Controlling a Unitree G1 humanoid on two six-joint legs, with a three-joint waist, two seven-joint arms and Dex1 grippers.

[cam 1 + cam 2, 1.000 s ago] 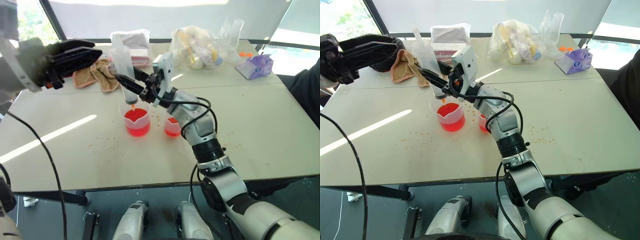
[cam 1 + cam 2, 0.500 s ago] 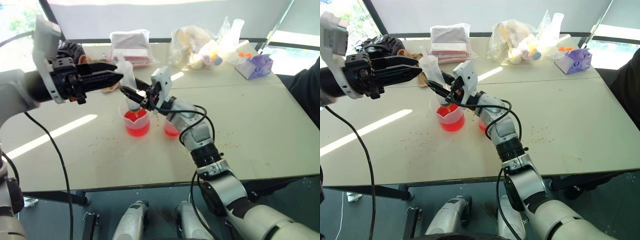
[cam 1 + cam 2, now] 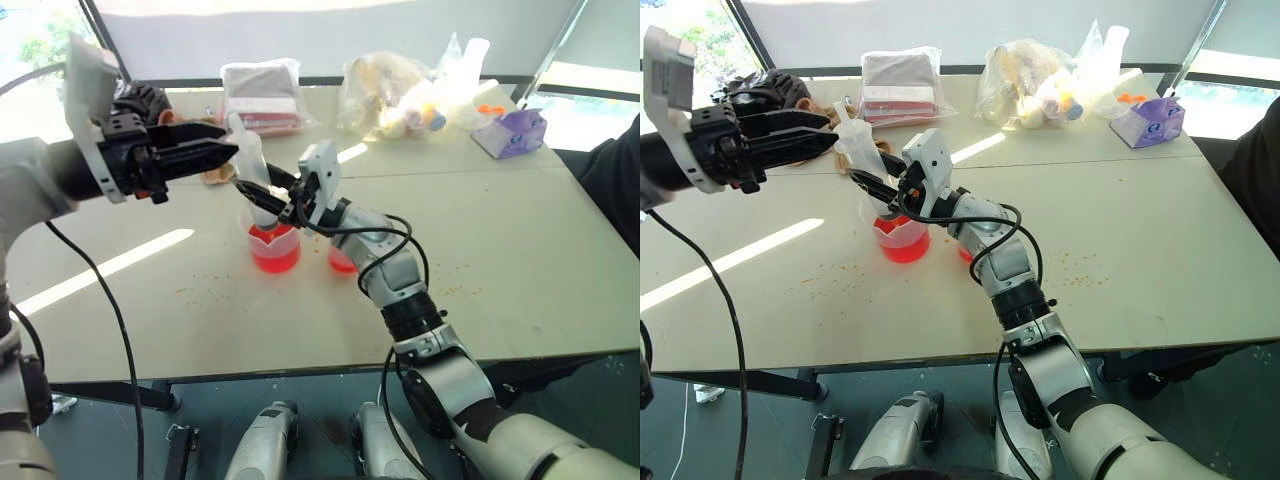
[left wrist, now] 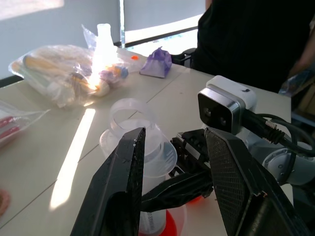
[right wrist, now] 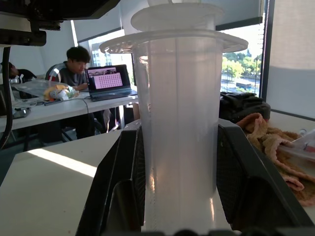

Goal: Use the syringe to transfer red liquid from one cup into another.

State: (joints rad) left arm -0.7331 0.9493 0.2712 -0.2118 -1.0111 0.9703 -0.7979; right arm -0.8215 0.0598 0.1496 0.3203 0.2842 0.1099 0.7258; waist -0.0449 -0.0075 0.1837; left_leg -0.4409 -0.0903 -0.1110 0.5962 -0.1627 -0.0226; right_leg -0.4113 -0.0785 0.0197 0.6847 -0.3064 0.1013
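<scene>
My right gripper [image 3: 250, 188] is shut on the barrel of the clear syringe [image 3: 250, 168], which stands tilted with its plunger end up. The syringe's lower end dips inside the rim of the wide spouted cup [image 3: 276, 252], hiding its tip. That cup holds red liquid [image 3: 276, 262]. The smaller cup [image 3: 342, 262], also with red liquid, stands just right of it, partly behind my right arm. My left gripper [image 3: 232, 150] is open and level, its fingertips beside the plunger top. In the left wrist view the syringe's flanged top [image 4: 142, 147] sits between the spread fingers [image 4: 120, 187].
At the table's far side lie a bagged stack of pink and white packs [image 3: 262, 85], a clear bag of mixed items [image 3: 400, 95] and a purple pouch [image 3: 515, 130]. A tan cloth [image 3: 880, 150] lies behind the syringe. A person in black [image 3: 618, 170] sits at the right edge.
My right gripper has lowered the syringe, so the orange tip that hung above the wide cup now sits inside its rim. My left gripper has come in toward the plunger top.
</scene>
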